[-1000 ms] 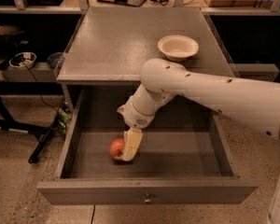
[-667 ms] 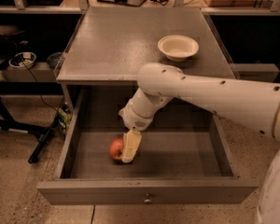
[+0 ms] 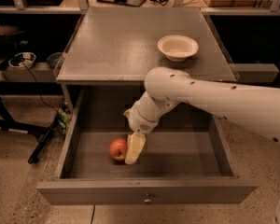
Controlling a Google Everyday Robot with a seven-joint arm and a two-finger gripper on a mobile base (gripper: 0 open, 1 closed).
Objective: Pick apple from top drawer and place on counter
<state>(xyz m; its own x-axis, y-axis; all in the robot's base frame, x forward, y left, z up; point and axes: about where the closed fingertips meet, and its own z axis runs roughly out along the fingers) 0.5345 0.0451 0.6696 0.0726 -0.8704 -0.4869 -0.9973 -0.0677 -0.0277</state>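
End effector (image 3: 129,154) slightly lower than before, against the apple (image 3: 117,149) in the top drawer (image 3: 179,160); not grasped.

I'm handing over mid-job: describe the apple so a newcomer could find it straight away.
Start at the open top drawer below the grey counter. On its floor, left of centre, lies the apple, right beside the gripper that hangs down into the drawer. It is the only small, round, red-orange thing there; the white bowl sits on the counter.

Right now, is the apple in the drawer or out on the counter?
In. The apple lies on the floor of the open top drawer, with the gripper beside it.
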